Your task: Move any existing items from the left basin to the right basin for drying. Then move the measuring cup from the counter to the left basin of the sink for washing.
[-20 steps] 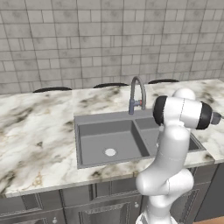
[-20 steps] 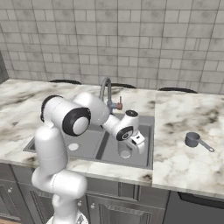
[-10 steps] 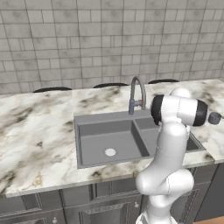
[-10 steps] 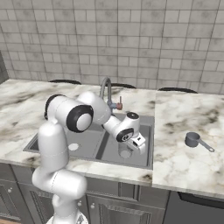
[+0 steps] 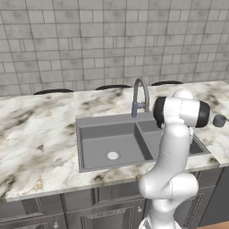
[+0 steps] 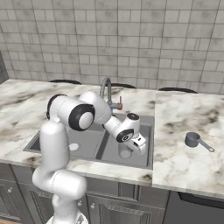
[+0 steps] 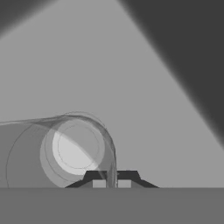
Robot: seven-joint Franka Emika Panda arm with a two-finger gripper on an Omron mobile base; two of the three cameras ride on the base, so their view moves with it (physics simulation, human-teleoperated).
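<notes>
Marble counter (image 6: 183, 113) with grey double sink (image 6: 65, 151). Gripper (image 7: 111, 183) low in right basin (image 6: 146, 144), pinching rim of see-through tumbler (image 7: 65, 153) above pale drain (image 7: 76, 148). Left basin (image 5: 103, 138) bare. Measuring cup (image 6: 193, 139) upright on counter, right of sink.

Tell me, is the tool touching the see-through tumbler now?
Touching. In the hand view the tool is shut on the tumbler: its thin wall runs between both fingertips.

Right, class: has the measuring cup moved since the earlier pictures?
No. The measuring cup sits at the same spot on the counter, to the right of the sink, with its handle pointing the same way.
</notes>
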